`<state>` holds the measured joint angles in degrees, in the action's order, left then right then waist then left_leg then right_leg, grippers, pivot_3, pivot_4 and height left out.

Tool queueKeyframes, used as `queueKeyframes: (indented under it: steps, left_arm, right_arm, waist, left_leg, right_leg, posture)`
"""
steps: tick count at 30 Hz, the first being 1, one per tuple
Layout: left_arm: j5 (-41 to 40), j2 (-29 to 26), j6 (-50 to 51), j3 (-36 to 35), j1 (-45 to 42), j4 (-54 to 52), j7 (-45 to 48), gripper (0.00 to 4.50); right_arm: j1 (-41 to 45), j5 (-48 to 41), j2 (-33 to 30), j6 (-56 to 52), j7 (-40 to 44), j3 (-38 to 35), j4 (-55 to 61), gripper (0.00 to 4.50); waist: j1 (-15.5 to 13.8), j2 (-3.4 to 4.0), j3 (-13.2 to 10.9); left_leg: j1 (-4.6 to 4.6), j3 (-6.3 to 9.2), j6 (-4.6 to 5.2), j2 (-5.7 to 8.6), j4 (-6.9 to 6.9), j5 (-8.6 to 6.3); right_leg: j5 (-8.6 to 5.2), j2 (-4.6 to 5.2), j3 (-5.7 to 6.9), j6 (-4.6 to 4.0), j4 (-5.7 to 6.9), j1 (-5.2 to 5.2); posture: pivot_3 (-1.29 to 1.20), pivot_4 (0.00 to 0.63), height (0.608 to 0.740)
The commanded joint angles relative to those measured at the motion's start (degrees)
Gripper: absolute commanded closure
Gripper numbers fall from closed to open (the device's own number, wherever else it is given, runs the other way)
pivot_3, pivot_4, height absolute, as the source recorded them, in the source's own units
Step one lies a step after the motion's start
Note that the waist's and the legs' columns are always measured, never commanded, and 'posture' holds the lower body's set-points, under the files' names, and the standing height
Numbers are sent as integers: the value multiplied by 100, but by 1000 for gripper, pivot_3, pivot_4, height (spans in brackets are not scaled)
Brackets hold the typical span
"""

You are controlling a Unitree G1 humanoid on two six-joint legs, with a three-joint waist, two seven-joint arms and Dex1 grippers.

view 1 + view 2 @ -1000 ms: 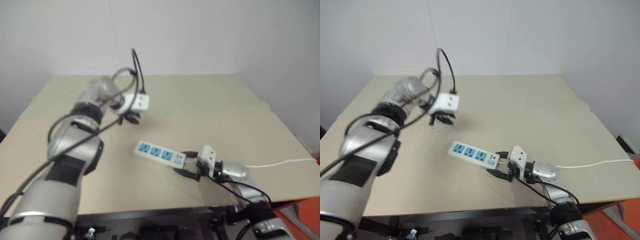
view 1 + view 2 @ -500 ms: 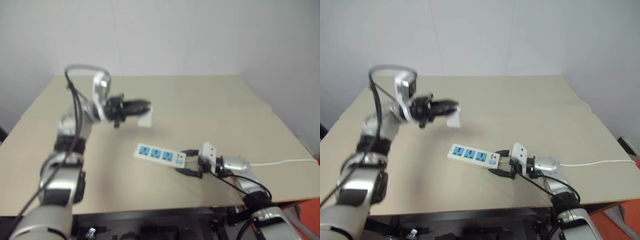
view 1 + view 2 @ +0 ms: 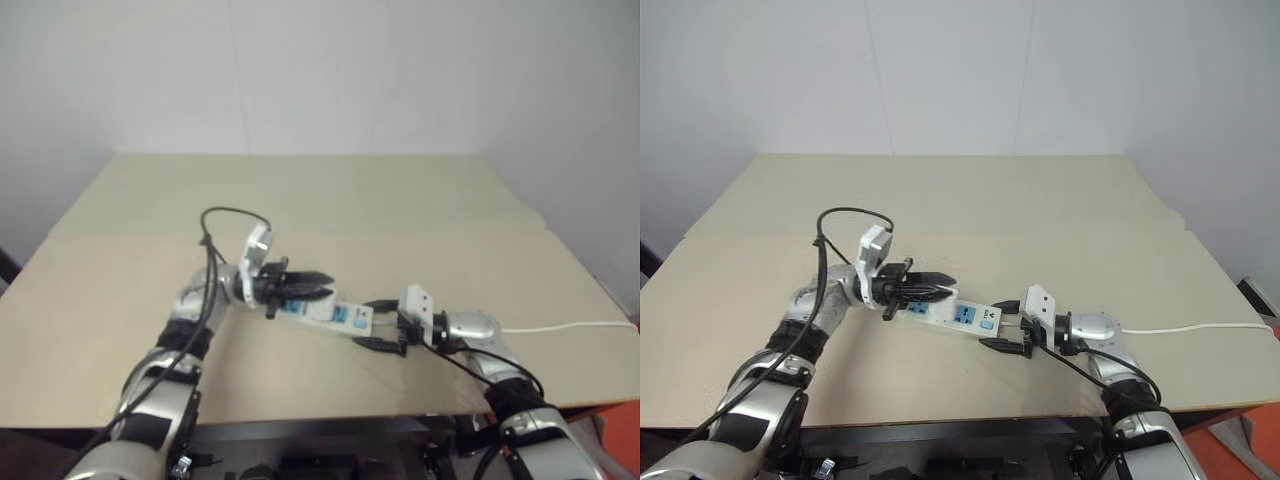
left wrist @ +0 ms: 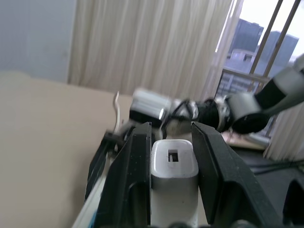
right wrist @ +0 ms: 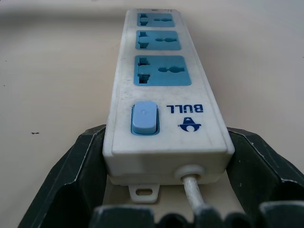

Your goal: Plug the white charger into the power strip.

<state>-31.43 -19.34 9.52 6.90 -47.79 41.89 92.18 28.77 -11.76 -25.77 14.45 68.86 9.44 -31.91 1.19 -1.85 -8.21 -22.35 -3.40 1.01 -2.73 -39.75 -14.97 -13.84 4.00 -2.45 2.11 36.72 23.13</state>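
Two tools share this step: the left tool (image 4: 168, 142), clamping the white charger (image 4: 174, 164), should line up squarely over a socket while the right tool (image 5: 164, 156), spread wide around the switch end, steadies the power strip (image 5: 164, 90).

A plain indoor test room, likely a lab or office in a city building. A bare beige surface (image 3: 1040, 200) stands against blank white walls (image 3: 970, 70) meeting in a corner. The left wrist view looks across the room to long cream curtains (image 4: 142, 47) and a window (image 4: 266, 42) with tall buildings (image 4: 249, 35) outside. An orange object (image 3: 610, 420) sits low beside the surface's right edge.
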Motion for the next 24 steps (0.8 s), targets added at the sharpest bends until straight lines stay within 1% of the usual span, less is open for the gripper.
queueKeyframes:
  steps: [1, 5, 8, 16, 24]
  left_arm:
    - [38, 143, -652, 49, -349, 464, 32, 3522]
    - [113, 338, -1004, -37, -619, 1033, 32, 3522]
    - [143, 412, -1200, 25, -721, 1239, 32, 3522]
    - [301, 519, -1529, 128, -753, 1616, 32, 3522]
    - [410, 591, -1637, 7, -772, 1850, 32, 3522]
  right_arm:
    - [-168, 274, 28, -97, -11, 191, 21, 1051]
    - [-220, 301, 41, -120, -71, 202, 115, 1051]
    - [-262, 309, 43, -142, -107, 199, 184, 1051]
    - [-362, 339, 24, -178, -181, 204, 349, 1051]
    - [-408, 360, 8, -211, -202, 215, 434, 1051]
  waist:
    - [2, 0, 0]
    - [19, 0, 0]
    - [29, 0, 0]
    - [43, 0, 0]
    - [46, -1, 0]
  left_leg:
    - [0, 0, 0, 0, 0, 0]
    - [0, 0, 7, -1, 0, -4]
    - [-1, 0, 12, -1, 1, -7]
    - [-3, 1, 14, -2, 1, -8]
    - [-3, 2, 16, -2, 1, -9]
  right_leg:
    - [0, 0, 0, 0, -1, 0]
    - [0, -4, -2, 0, -3, 0]
    - [0, -4, -3, 0, -4, 1]
    - [-1, -5, -3, 1, -5, 2]
    - [-1, -6, -3, 1, -6, 2]
  posture:
    - [0, 150, 740]
    - [0, 150, 740]
    - [0, 150, 740]
    - [0, 150, 740]
    - [0, 150, 740]
